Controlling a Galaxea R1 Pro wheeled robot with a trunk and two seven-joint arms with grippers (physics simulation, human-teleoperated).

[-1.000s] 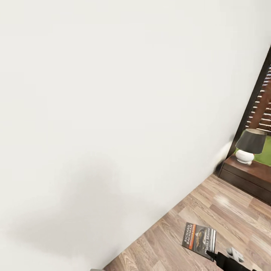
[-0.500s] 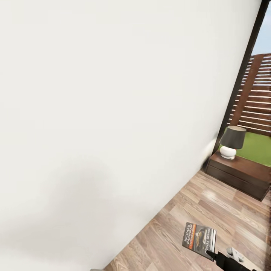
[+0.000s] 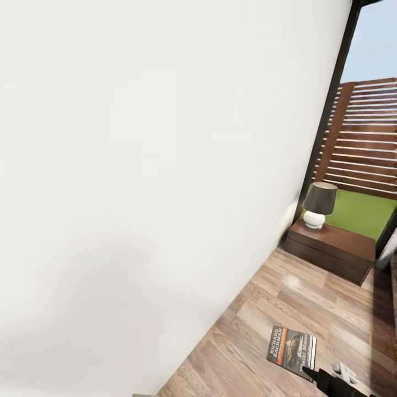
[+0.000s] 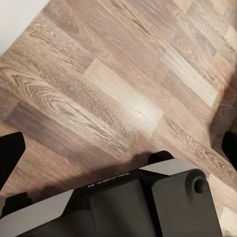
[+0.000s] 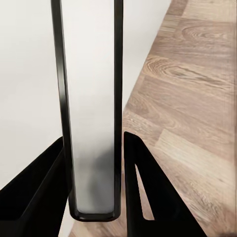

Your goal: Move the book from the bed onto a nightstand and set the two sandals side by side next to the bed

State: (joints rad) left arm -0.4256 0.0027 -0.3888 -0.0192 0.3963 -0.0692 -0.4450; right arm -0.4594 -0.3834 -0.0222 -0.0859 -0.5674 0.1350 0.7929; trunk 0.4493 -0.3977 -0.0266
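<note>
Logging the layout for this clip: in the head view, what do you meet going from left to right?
Plain white wall → small dark paperback book with an orange band, held up by the right tool → white-based table lamp with a dark shade → low dark-brown wooden nightstand → slatted wooden fence outside.

One book [image 3: 292,346] shows near the lower right of the head view, and its edge shows again in the right wrist view. One nightstand [image 3: 330,249] stands far off to the right against the wall, and one lamp [image 3: 318,204] sits on it. One window [image 3: 368,118] rises behind it, with one slatted fence [image 3: 364,138] and one patch of grass [image 3: 361,212] beyond. One gripper [image 3: 325,377] shows at the bottom right.
</note>
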